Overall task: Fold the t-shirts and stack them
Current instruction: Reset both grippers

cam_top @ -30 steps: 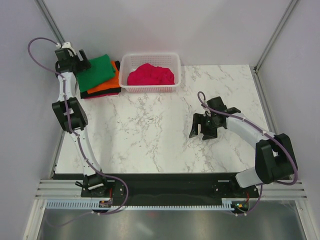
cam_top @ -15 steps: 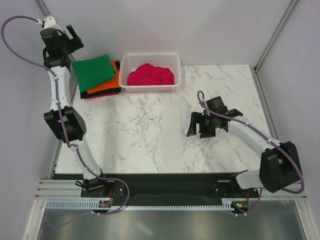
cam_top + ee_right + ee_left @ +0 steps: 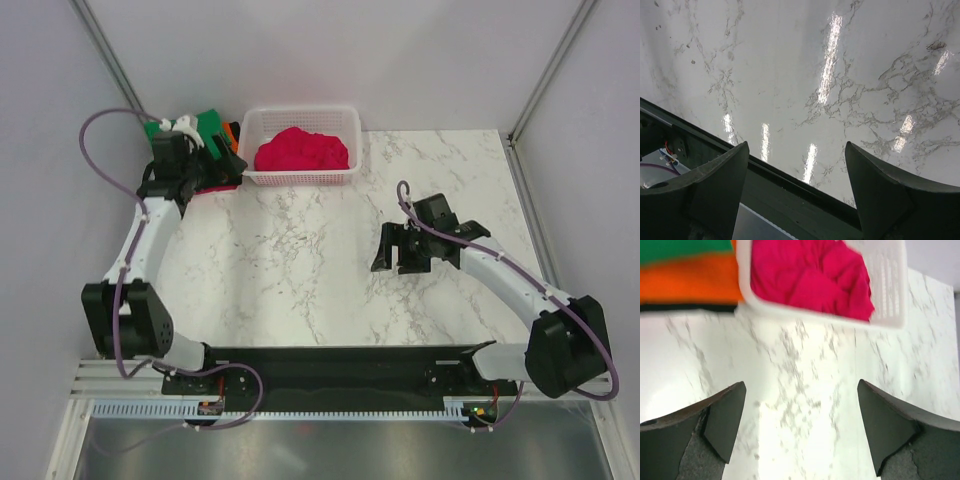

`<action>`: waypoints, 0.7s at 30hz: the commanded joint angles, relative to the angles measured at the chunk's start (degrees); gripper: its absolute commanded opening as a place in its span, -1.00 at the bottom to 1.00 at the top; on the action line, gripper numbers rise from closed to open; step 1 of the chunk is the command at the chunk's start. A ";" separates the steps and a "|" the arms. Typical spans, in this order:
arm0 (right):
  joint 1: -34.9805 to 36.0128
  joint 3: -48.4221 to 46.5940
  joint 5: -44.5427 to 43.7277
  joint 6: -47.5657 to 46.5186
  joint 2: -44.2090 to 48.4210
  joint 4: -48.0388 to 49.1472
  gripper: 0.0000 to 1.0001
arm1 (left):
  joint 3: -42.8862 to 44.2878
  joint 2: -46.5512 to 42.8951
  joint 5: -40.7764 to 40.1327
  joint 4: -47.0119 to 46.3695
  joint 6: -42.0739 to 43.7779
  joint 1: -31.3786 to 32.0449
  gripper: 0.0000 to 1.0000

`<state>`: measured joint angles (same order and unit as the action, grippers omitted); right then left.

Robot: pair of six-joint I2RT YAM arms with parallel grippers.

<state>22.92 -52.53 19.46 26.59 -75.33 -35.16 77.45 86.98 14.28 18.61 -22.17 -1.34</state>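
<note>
Two arms stand at the near edge of a white marble-patterned table (image 3: pixel 300 270) veined in grey, bolted to a black base plate (image 3: pixel 330 365) that runs along that edge. Pale grey walls close the space in on three sides, with slanted metal posts (image 3: pixel 550 65) at the far corners. The right wrist view shows the tabletop as glossy, throwing back bright streaks of light. A white lattice basket (image 3: pixel 300 178) sits at the far edge of the table, left of centre, and a crumpled magenta-pink t-shirt (image 3: pixel 302 148) lies heaped inside it. Just beside the basket's left end, in the far left corner, is a folded stack: a green t-shirt (image 3: pixel 680 247) on top, an orange t-shirt (image 3: pixel 687 282) under it, then a dark layer (image 3: pixel 685 306), and a red one at the bottom showing only as a thin edge. The left gripper (image 3: pixel 800 390) hangs over this stack and hides much of it from above; its fingers are spread wide with only bare marble between them. The right gripper (image 3: pixel 398 255) hovers over open table right of centre, well apart from the basket, its fingers likewise parted and holding nothing. A purple cable (image 3: pixel 100 130) loops from the left arm.
</note>
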 commanded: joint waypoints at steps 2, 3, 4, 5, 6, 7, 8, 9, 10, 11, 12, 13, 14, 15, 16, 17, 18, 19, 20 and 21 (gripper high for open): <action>0.73 0.41 -0.39 1.09 5.36 1.05 0.71 | -14.23 -13.66 10.32 -0.51 -4.73 -0.59 0.99; 0.90 1.46 -0.57 1.10 5.98 1.14 0.73 | -18.78 -17.86 10.59 0.71 -4.37 -0.59 0.99; 1.16 1.90 -0.83 1.62 6.68 1.14 0.74 | -21.18 -20.07 10.59 1.42 -4.46 -0.59 0.99; 1.17 2.34 -0.83 1.80 7.91 1.14 0.74 | -23.38 -22.27 10.94 2.82 -3.67 -0.59 0.99; 1.51 3.22 -0.92 2.06 8.53 1.14 0.75 | -27.05 -27.34 10.94 3.97 -3.49 -0.59 0.99; 1.52 3.57 -1.01 2.76 9.06 1.06 0.75 | -28.74 -29.74 10.85 4.85 -3.84 -0.68 0.99; 1.52 4.27 -0.92 3.20 10.10 1.06 0.75 | -31.46 -32.46 11.29 6.86 -3.84 -0.59 0.99; 1.78 4.54 -0.83 3.73 10.55 0.97 0.75 | -32.44 -36.75 11.55 7.92 -3.67 -0.59 0.99; 1.78 4.81 -0.83 4.52 10.99 0.79 0.75 | -33.23 -39.23 11.56 9.41 -3.49 -0.59 0.99; 1.87 4.98 -0.74 4.96 12.13 0.62 0.76 | -34.37 -41.26 11.12 10.56 -2.36 -0.59 0.99; 1.87 5.16 -0.66 5.31 12.75 0.44 0.76 | -34.73 -45.28 10.42 13.18 -1.56 -0.59 0.99; 1.96 5.25 -0.92 5.66 13.45 0.01 0.76 | -35.08 -47.06 9.54 14.16 -0.69 -0.59 0.99; 2.13 5.33 -1.27 6.54 15.20 -0.35 0.76 | -36.13 -48.82 6.14 14.96 -0.94 -0.59 0.99; 2.13 5.34 -1.62 6.81 16.08 -0.61 0.77 | -36.92 -50.92 5.15 15.05 -1.55 -0.59 0.99; 2.13 5.42 -2.58 7.16 17.14 -1.31 0.78 | -37.72 -54.42 4.97 14.79 -2.25 -0.50 0.99; 2.04 5.42 -3.11 7.60 18.97 -1.67 0.79 | -39.20 -56.20 5.66 14.35 -2.35 -0.68 0.99; 2.04 5.42 -3.72 7.77 19.86 -2.10 0.79 | -39.74 -57.61 5.75 13.74 -2.52 -0.59 0.99; 2.13 5.42 -4.43 7.86 20.65 -3.24 0.79 | -40.09 -59.36 5.67 13.73 -2.70 -0.50 0.99; 2.04 5.25 -4.87 8.39 22.05 -3.77 0.80 | -40.01 -59.64 4.97 13.82 -2.70 -0.33 0.99; 2.04 5.16 -5.22 8.48 22.59 -4.47 0.80 | -40.10 -59.73 4.79 13.82 -2.61 0.11 0.99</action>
<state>24.71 -47.18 16.91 33.26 -55.27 -37.52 38.11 27.81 20.84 32.03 -24.43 -1.61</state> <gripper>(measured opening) 0.898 0.993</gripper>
